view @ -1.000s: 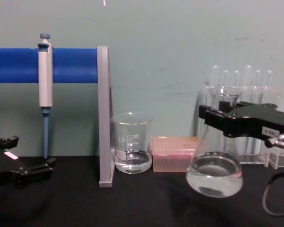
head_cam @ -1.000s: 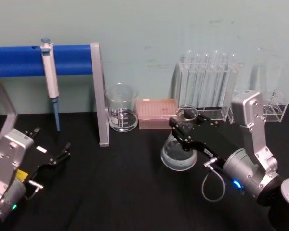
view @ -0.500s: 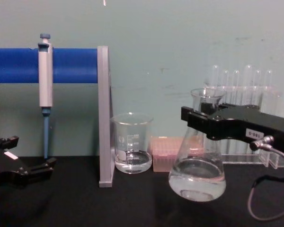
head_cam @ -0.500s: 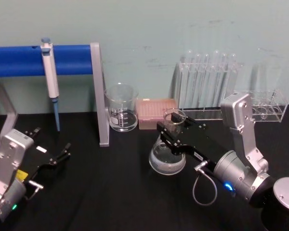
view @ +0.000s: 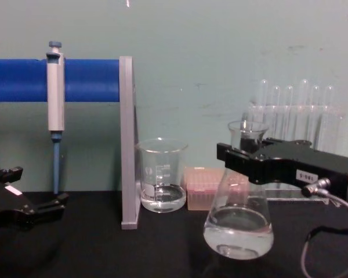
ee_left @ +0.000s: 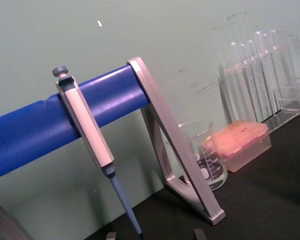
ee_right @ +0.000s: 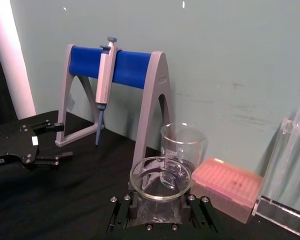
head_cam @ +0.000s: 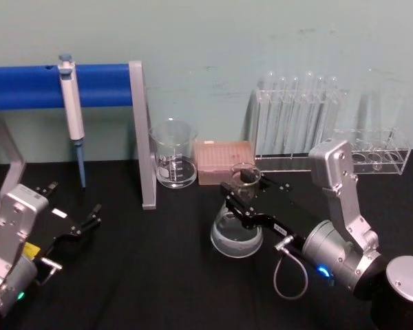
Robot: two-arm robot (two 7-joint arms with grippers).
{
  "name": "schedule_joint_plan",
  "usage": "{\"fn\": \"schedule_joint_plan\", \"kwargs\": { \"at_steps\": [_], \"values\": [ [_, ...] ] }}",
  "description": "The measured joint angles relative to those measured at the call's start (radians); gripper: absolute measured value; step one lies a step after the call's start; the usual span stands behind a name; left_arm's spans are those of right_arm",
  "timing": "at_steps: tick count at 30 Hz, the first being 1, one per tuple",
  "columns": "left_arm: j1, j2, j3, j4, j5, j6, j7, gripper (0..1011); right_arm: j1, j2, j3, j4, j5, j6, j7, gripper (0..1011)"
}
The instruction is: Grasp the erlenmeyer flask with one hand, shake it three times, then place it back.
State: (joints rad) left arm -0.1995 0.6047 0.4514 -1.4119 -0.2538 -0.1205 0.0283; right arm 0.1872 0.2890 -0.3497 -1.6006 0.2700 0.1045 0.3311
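Erlenmeyer flask [view: 239, 229] gripped at the neck by the right gripper [view: 243, 159], mid-worktop.
The flask is upright with clear liquid in its base, low at the black worktop [head_cam: 158, 275]; I cannot tell whether it touches. The right jaws are clamped on its neck just under the rim. Behind it are the pink tip box [head_cam: 224, 161], the beaker [head_cam: 173, 163] and the test tubes [head_cam: 299, 120]. The left gripper [head_cam: 72, 201] rests far left, its jaws wide and holding nothing.

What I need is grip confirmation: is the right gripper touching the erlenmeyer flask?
Touching: chest view shows the right gripper clamped around the erlenmeyer flask neck; the left gripper idles.
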Motion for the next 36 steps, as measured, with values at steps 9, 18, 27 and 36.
{"fn": "schedule_joint_plan", "kwargs": {
  "at_steps": [9,18,27,36],
  "values": [
    [0.000,0.000,0.000,0.000,0.000,0.000,0.000,1001,0.004,0.004,-0.009,0.028,0.005,-0.014,0.007,451],
    [0.000,0.000,0.000,0.000,0.000,0.000,0.000,1001,-0.004,0.015,-0.020,0.038,0.018,-0.026,0.026,451],
    [0.000,0.000,0.000,0.000,0.000,0.000,0.000,1001,-0.014,0.027,-0.031,0.044,0.020,-0.030,0.032,451],
    [0.000,0.000,0.000,0.000,0.000,0.000,0.000,1001,-0.015,0.032,-0.039,0.061,0.020,-0.049,0.042,451]
  ]
}}
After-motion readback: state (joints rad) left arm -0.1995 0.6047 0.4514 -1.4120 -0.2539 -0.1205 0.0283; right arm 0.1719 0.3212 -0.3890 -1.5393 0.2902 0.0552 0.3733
